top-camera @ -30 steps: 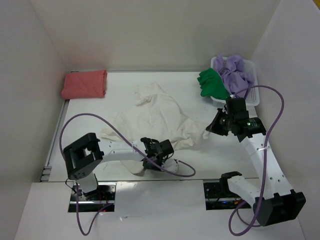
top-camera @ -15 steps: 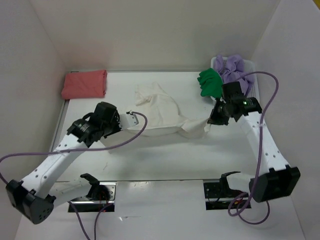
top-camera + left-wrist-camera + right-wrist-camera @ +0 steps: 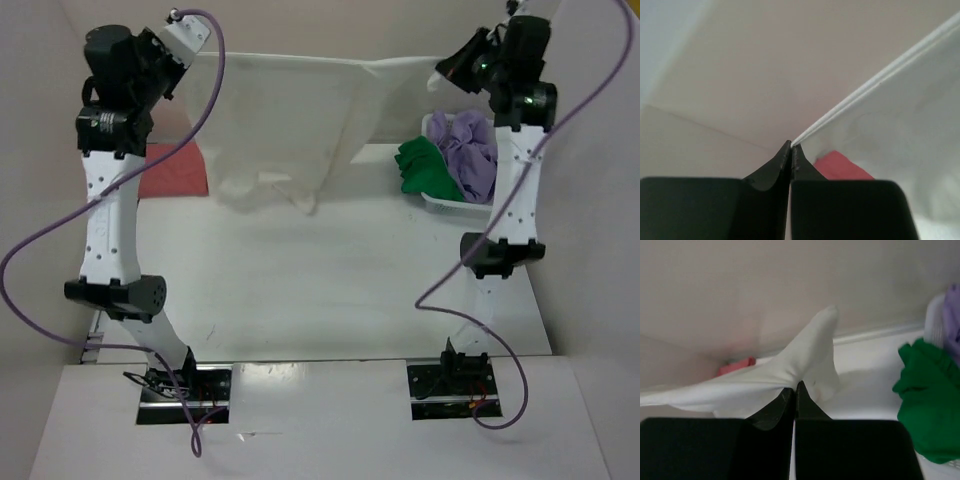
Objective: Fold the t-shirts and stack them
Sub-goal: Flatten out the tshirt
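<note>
While both arms reach high over the bench (image 3: 330,280), the cream-white shirt (image 3: 300,110) hangs in the air between them like washing on a line. Its top edge, the long axis, runs straight across from left to right. The left fingers (image 3: 791,150) are pressed together on one end of that edge, which leaves their tips as a thin double fold. The right fingers (image 3: 794,390) are likewise closed, pinching a gathered corner at the other end. Neither arm is nearer, since each has an end and the cloth lies inward from both.

The shirt looks smooth and taut along the top, with its lower part loose, uneven and creased. Whether the hem touches the bench cannot be told. Laying it flat would likely call for both arms to come down together, keeping that edge stretched.

The salmon-red shirt (image 3: 170,172) lies folded at the far left. The green shirt (image 3: 425,170) and lavender shirt (image 3: 470,150) sit crumpled in the basket (image 3: 440,203).
</note>
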